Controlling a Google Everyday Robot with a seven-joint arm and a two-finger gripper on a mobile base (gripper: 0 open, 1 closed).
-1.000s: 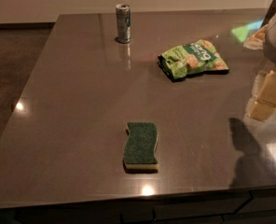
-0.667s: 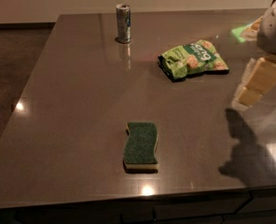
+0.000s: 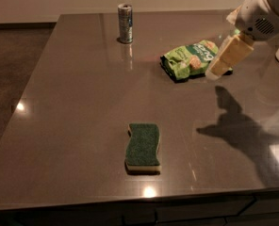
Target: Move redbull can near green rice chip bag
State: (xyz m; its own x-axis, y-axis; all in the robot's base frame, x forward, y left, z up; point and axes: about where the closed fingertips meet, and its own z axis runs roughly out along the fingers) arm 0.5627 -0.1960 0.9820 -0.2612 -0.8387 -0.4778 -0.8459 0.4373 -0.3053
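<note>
Jaws give no sign of being released or clenched; the gripper (image 3: 214, 72) hangs over the right of the bench (image 3: 83, 107), its tip at the right end of the green rice chip bag (image 3: 191, 60). Far off at the back, well apart from the bag, the redbull can (image 3: 125, 23) stands upright. A green-topped sponge (image 3: 143, 146) lies near the front edge.

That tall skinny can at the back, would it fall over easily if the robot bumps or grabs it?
Probably tippy: the can stands upright, tall and narrow, so a high push may topple it, and then it could roll. Its shiny metal and the glossy table suggest it slides easily. The gripper hovers by the bag, well away from the can.
</note>
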